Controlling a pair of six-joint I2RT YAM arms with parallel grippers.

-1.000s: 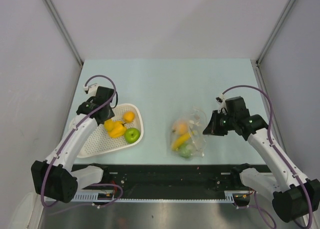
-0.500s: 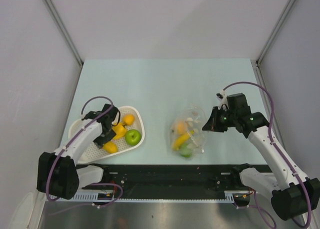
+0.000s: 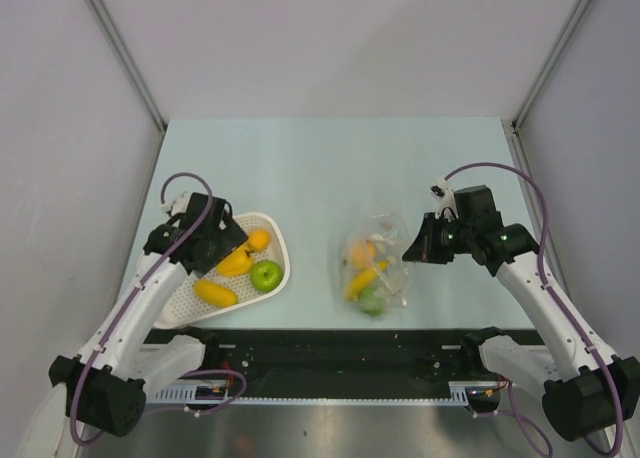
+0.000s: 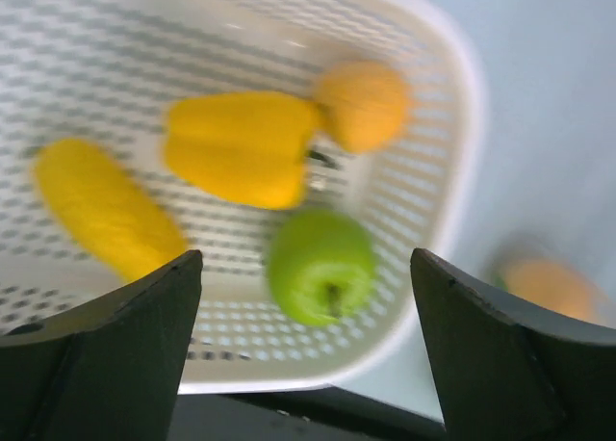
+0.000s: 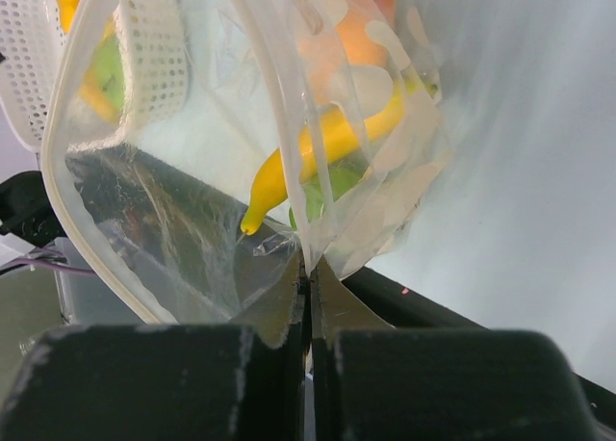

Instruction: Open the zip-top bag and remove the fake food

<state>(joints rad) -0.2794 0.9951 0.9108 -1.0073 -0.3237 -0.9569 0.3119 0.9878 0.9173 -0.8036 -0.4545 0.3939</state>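
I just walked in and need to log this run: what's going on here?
The right gripper is shut on one edge of the zip-top bag, whose mouth gapes open. A banana and other fake food lie inside it. The left gripper hangs open over the white basket, which holds a green apple, an orange piece and two yellow pieces. So some fruit is out and some is not.

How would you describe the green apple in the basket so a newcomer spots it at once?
Find the white perforated basket at the table's near left. The green apple sits in its near right corner, beside the rim. It is the only green piece there, among yellow pieces and an orange one; the other green fruit lies inside the zip-top bag.
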